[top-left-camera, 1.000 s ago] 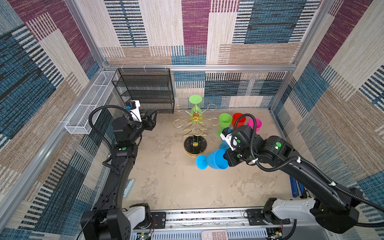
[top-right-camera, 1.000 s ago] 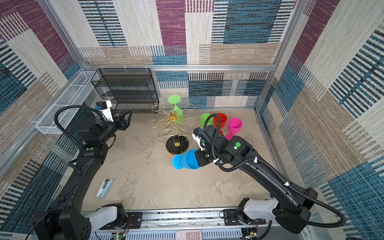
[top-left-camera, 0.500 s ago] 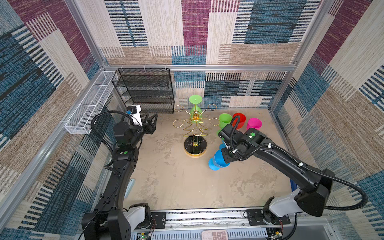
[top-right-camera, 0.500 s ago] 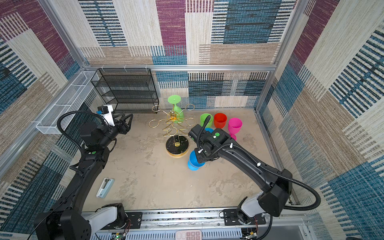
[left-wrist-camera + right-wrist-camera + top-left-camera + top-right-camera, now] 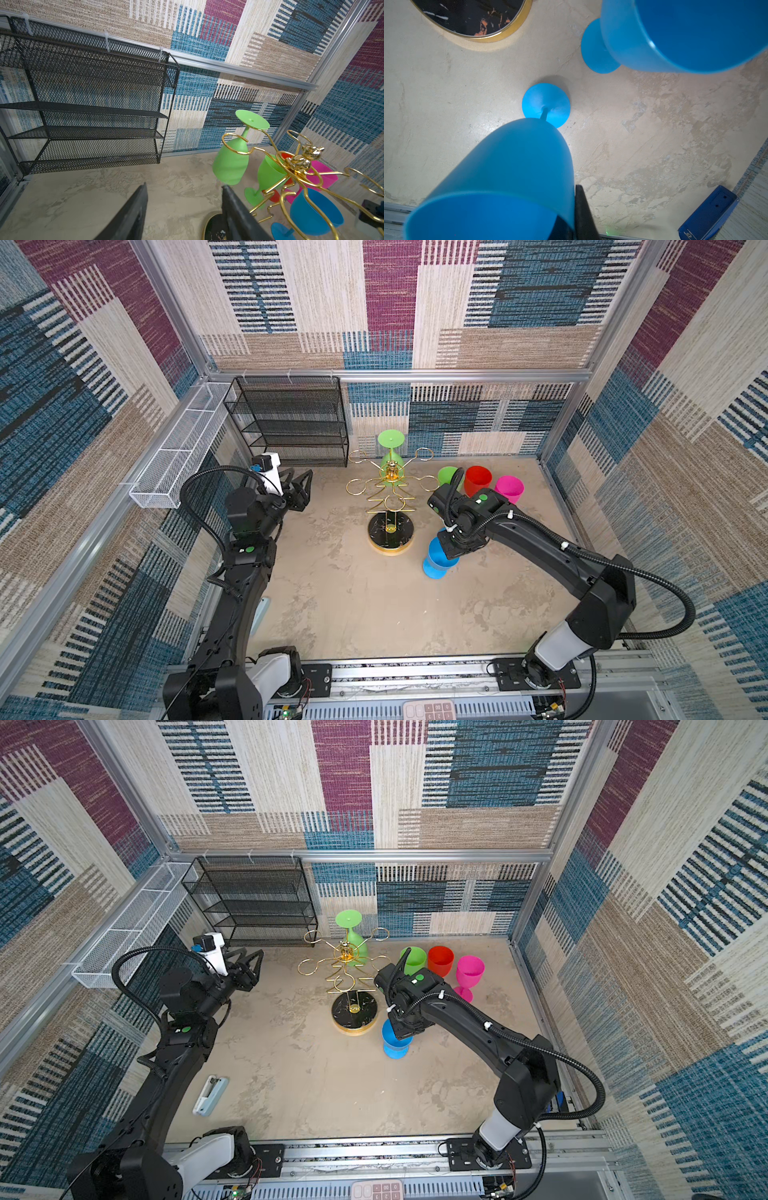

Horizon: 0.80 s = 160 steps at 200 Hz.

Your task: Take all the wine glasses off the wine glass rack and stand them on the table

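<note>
**a:** right gripper [image 5: 572,220] is clamped on the rim of a blue wine glass [image 5: 512,166], one finger inside the bowl, one outside.

**b:** is that glass off the wine glass rack [image 5: 384,526]?

**a:** yes. it stands upright, foot down, just beside the rack's round black base, on its right in both top views. whether the foot touches the table [image 5: 654,135] i cannot tell. a second blue glass [image 5: 675,31] stands near it.

**b:** anything on the rack?

**a:** a green wine glass [image 5: 230,166] hangs upside down from a rear ring arm.

**b:** and the left gripper [image 5: 184,209]?

**a:** jaws moderately wide, nothing between them, near the black mesh shelf [image 5: 83,109], apart from the rack.
</note>
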{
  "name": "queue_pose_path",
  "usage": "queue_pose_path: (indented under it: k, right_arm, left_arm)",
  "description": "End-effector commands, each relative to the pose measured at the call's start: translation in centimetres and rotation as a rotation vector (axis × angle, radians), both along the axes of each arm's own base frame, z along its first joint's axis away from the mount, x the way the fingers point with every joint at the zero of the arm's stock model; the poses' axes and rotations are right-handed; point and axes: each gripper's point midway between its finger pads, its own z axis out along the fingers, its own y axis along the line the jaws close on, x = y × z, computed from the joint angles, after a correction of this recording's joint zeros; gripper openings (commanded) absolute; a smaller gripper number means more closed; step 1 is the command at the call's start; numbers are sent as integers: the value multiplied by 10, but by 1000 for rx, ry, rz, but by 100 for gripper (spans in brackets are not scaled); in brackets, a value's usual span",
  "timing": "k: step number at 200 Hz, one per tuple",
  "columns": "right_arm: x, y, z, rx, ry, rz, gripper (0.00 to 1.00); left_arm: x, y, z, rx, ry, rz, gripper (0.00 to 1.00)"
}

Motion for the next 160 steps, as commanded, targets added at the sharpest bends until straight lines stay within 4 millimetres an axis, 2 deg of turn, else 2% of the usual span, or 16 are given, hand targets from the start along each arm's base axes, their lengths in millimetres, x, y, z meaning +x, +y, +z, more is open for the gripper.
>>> queue_pose_path:
  k: [1,58,91,94,108,141,160]
  right_arm:
    - [9,9,1,24,-22,28,6]
    - [18,13,8,48,-42,40,27]
    - [26,16,34,104,-108,35,40]
    - [29,19,44,127,-133,37,42]
    - [33,20,69,205,-186,32,46]
    - [38,22,143,475,-351,46,53]
    - [36,23,166,566,-408,65,57]
  left_arm:
    - [-1,0,1,26,-15,-1,59]
    - [-1,2,-1,26,-9,1,60]
    - [-1,2,-3,25,-5,3,60]
    - [-1,2,-3,25,-4,2,60]
    - [-1,3,-4,25,-2,5,60]
    - [-1,4,-4,22,-3,7,60]
    - [-1,3,-4,21,-1,6,60]
